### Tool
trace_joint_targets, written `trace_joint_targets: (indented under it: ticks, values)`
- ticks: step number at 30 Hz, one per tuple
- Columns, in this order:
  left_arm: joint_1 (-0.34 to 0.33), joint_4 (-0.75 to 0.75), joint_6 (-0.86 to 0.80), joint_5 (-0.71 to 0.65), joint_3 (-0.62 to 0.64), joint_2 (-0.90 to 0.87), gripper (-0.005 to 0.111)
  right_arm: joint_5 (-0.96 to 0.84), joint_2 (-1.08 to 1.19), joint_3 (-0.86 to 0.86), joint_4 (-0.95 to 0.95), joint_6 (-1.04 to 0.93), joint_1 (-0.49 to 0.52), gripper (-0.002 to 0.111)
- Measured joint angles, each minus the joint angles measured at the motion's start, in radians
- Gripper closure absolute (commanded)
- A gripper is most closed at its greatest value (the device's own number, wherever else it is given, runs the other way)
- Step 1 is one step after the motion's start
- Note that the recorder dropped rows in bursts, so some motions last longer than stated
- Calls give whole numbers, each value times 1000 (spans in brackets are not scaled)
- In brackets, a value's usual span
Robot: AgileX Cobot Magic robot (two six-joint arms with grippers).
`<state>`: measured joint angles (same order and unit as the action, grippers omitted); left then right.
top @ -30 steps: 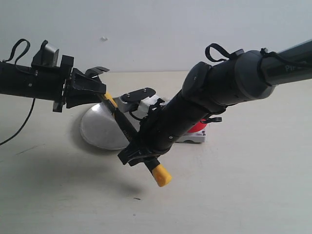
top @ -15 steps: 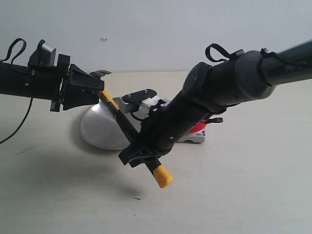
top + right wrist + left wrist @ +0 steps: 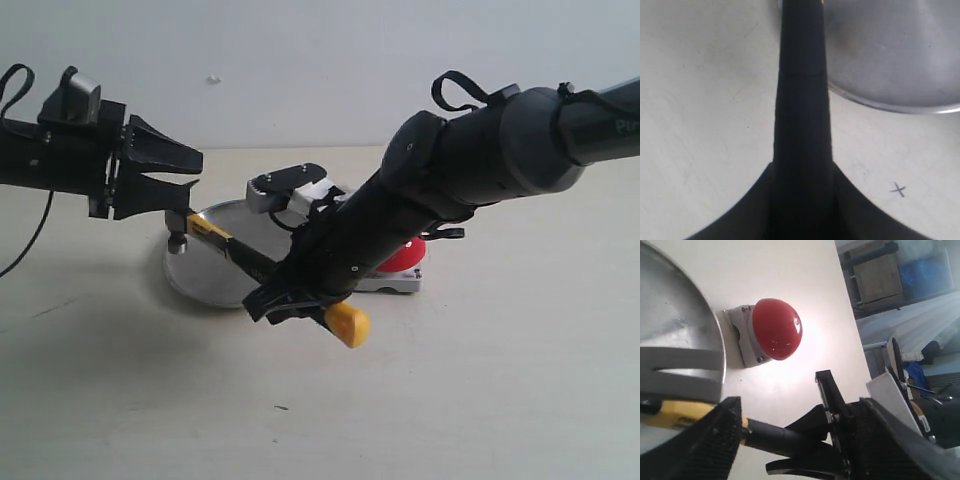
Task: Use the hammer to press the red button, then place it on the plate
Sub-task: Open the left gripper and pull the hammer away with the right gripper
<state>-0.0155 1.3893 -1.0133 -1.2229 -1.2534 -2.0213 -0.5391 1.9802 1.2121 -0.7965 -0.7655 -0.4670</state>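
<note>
My right gripper point(image 3: 288, 298) is shut on the black handle of the hammer point(image 3: 247, 257), near its yellow end. The hammer lies nearly level, and its dark head is up in the air, clear of the silver plate point(image 3: 205, 283). In the right wrist view the hammer point(image 3: 802, 100) runs out from my right gripper point(image 3: 802, 200) towards the plate point(image 3: 890, 50). My left gripper point(image 3: 195, 182) stands open, above the head and apart from it. Behind my right arm the red button point(image 3: 408, 256) is partly hidden. The left wrist view shows the red button point(image 3: 777, 329) on its grey base beside the plate point(image 3: 670, 320), with the hammer point(image 3: 775, 432) below my open left gripper point(image 3: 800, 445).
The pale table point(image 3: 500, 400) spreads around the plate and button, with a plain wall behind. A small pen cross point(image 3: 898, 189) is drawn on the table near the plate's rim. My right arm reaches over the button and part of the plate.
My left gripper has drawn back to the left, away from the hammer's neck, and stands open. The right arm has tipped the hammer flatter, and its head has come down somewhat but is still in the air.
</note>
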Motion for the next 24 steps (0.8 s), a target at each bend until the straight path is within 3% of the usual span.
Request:
trace_joint_targets:
  ticks: [4,6,7,11,15,18,21,24]
  values:
    - [-97,-25,8,6,0,72,85,42,-50,0,-4,26,0,108]
    - [-147,-40,28,6,-2,116,103,62,-71,0,11,58,0,108]
    - [-166,-49,36,6,-2,132,106,74,-81,0,32,84,0,108]
    - [-232,-95,29,6,29,244,107,190,-166,-64,256,344,0,108]
    - [-240,-6,-50,6,131,317,107,224,-299,-155,519,623,12,108]
    - [-240,96,-143,6,244,369,107,208,-391,-217,719,797,25,108]
    - [-240,246,-337,14,452,457,107,102,-563,-315,1042,1069,38,108]
    - [-239,304,-452,30,588,511,107,45,-653,-366,1195,1205,38,108]
